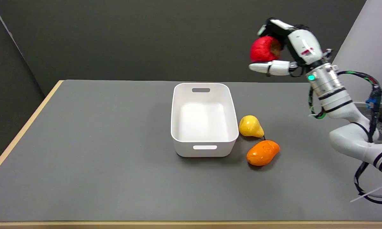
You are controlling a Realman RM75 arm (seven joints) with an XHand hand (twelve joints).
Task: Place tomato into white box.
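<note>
Gripping the tomato (263, 49), the right hand (281, 51) hangs above the table (98, 143).

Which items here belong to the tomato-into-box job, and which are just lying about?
Job:
- tomato, held in the air by the right hand
- white box, nothing in it yet

Lying about:
- yellow pear, right of the box
- orange fruit, just in front of the pear

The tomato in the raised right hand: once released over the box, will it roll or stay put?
The tomato looks round, so it would probably roll a little. The white box has raised walls that should contain it. It seems rigid in the right hand, showing no obvious squashing.
</note>
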